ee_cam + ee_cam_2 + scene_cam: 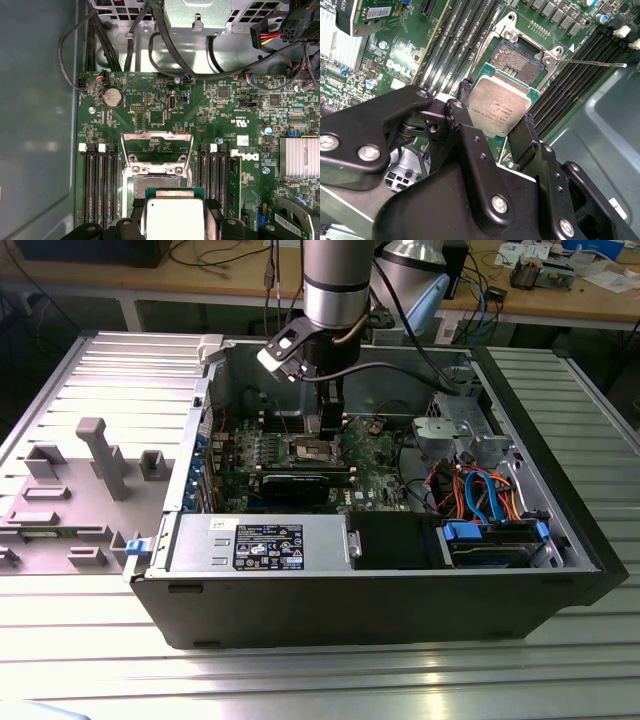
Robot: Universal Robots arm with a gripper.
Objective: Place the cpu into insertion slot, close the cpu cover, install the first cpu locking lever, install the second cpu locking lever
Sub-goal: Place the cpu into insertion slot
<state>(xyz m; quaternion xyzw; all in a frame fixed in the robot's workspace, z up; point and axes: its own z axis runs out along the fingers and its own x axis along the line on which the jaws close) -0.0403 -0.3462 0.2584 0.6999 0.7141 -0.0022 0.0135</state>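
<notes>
Wooden benches (200, 280) are running along the back of the room, and a ribbed metal table (300, 680) is carrying an open computer case (350, 610) lying on its side. Inside it, the green motherboard (385, 455) is facing upward. The arm (335, 285) is reaching straight down into the case, and its gripper (496, 104) is hanging low over the middle of the board. Black memory slots (97, 185) are flanking the insertion slot (156, 186) on both sides. The cpu cover (157, 135) is standing raised at the far edge of the socket, leaving the pale contact field exposed, and a thin locking lever (592, 63) is sticking out over the neighbouring slots. The jaws are clamping the cpu (499, 107) by two opposite edges, the black fingers (532, 135) pinching it with its metal top up. In both wrist views the chip is overlapping the near edge of the socket rather than sitting centred over it. I cannot tell whether it is touching the rim.

Judging from this, the main hazard is lying in alignment: a chip going down offset or tilted would be pressing a corner into the fine contacts and bending them. The pinch is catching only thin edges, so a slip could be dropping the chip crooked. The fingers are also working close to the memory slots, where a sideways correction could be snagging a latch, and a jolt could be tipping the raised cover down onto the chip
</notes>
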